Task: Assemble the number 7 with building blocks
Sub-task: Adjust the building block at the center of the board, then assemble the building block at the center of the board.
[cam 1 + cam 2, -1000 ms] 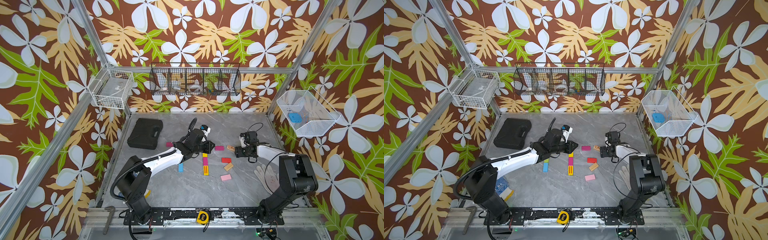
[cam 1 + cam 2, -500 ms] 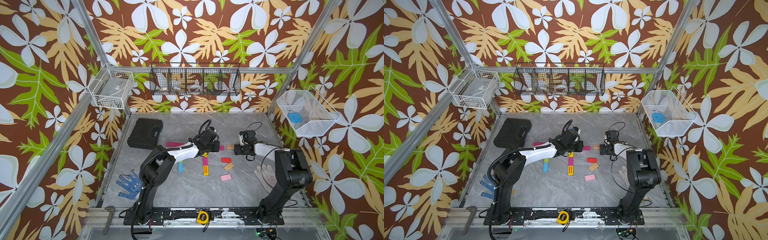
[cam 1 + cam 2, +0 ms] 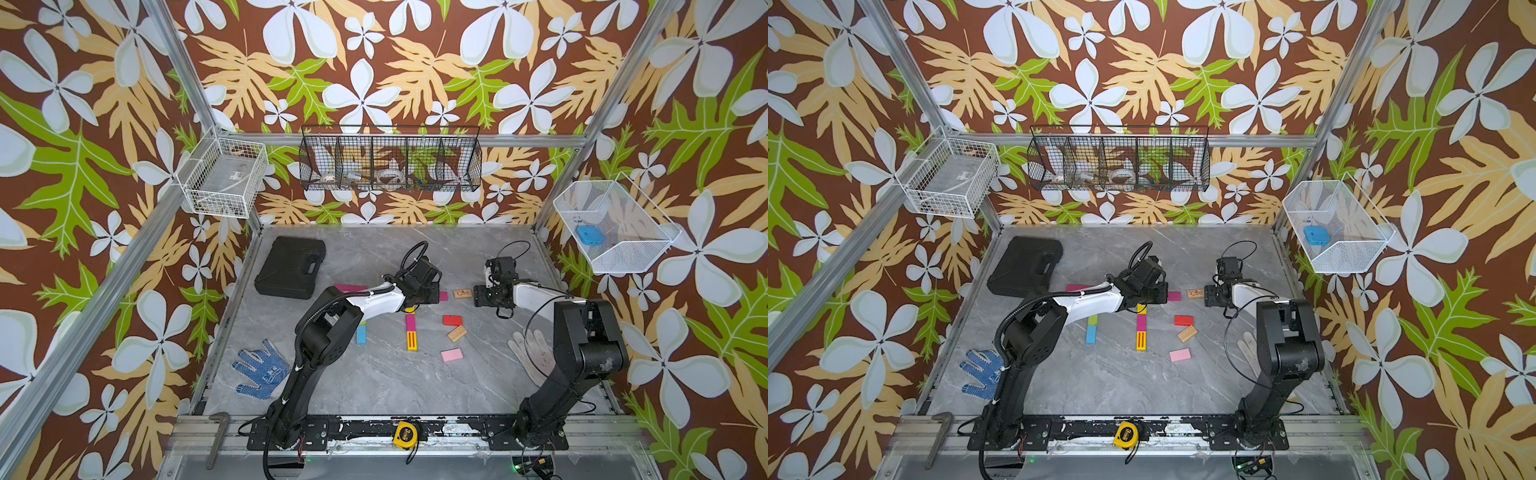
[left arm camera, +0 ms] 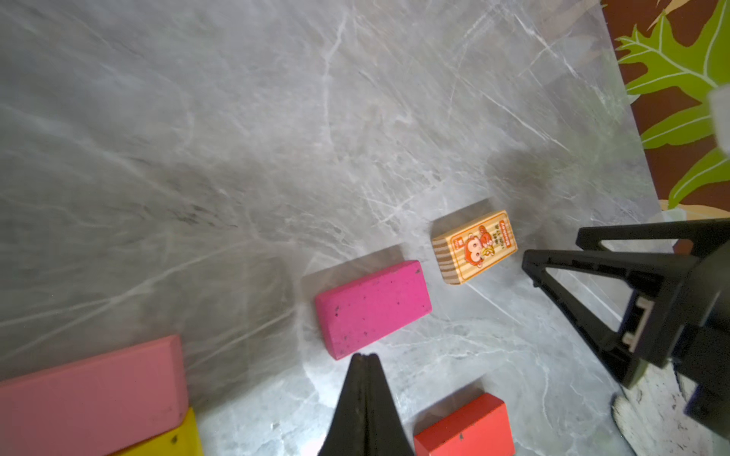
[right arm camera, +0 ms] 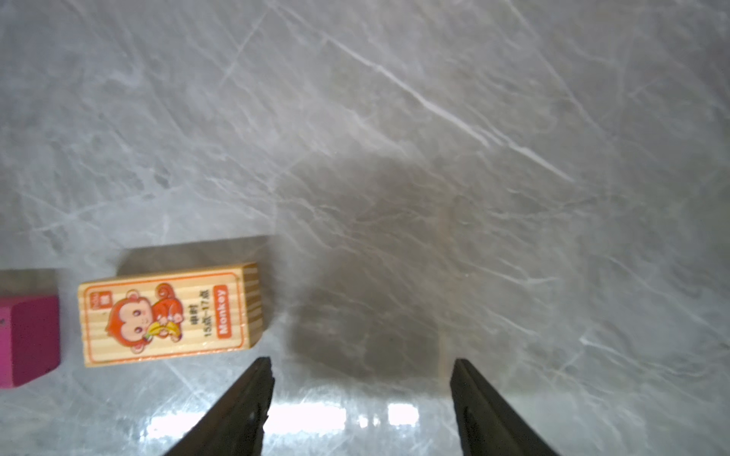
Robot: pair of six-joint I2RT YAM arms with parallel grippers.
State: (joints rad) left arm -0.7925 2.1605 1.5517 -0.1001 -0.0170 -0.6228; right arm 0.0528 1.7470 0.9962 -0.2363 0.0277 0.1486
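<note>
Left fingers (image 4: 355, 398) together, empty, just beside the magenta block (image 4: 373, 308); right fingers (image 5: 245, 406) apart, empty, near the monkey block (image 5: 170, 316).

The wooden monkey block (image 5: 170, 316) reads "Monkey" on an orange label (with "15点-17点" beside it); the yellow tape measure (image 3: 405, 434) shows a "3".

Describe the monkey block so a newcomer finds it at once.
On the grey table, find the right pincer. The monkey block lies flat between it and a magenta block. Only it bears an orange monkey print on pale wood.
</note>
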